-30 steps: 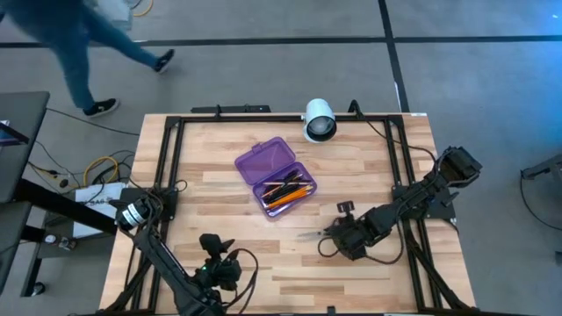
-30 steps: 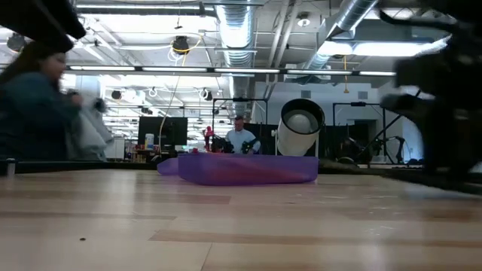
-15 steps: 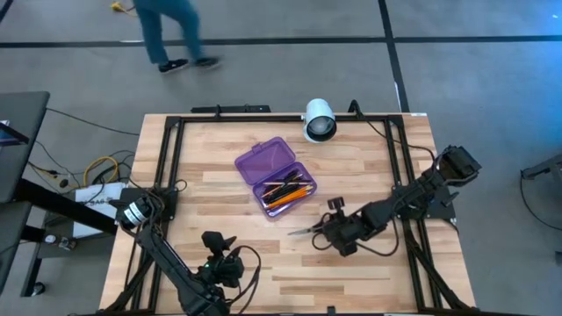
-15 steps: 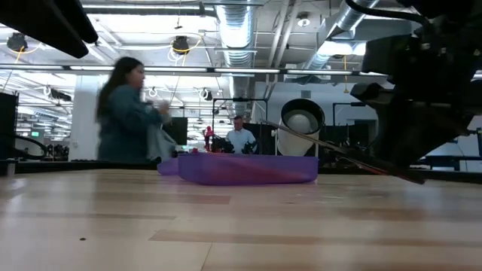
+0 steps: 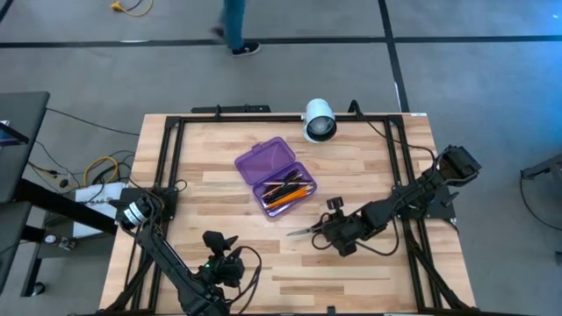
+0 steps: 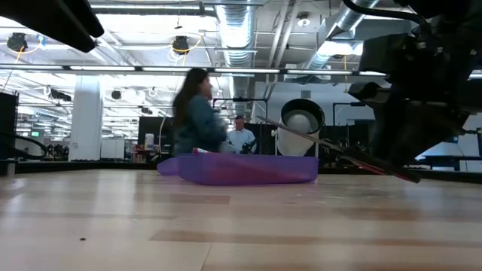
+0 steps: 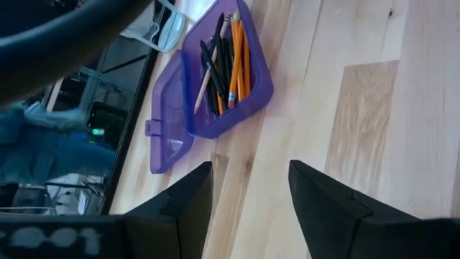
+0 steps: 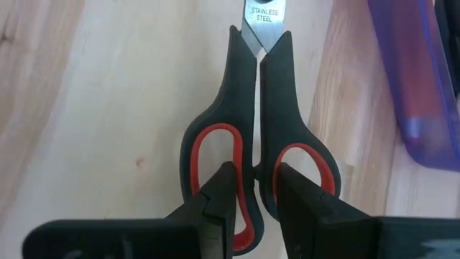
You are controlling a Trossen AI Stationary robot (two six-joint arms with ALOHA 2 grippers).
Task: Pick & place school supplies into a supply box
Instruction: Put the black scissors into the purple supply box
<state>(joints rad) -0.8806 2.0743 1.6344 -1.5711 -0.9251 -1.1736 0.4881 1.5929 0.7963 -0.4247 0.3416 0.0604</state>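
One right hand [image 8: 253, 188] gripping scissors [image 8: 257, 129], near purple supply box [image 5: 275, 175]

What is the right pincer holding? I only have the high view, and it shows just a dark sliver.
Observer: Scissors. In the right wrist view, the right pincer is shut between the red-lined handle loops.
Reviewer: Lifted?
Observer: It looks so. In the low view they hang tilted, blades higher than handles, clear of the table.
Reviewer: Left pincer?
Observer: The left pincer is open and empty, facing the box.
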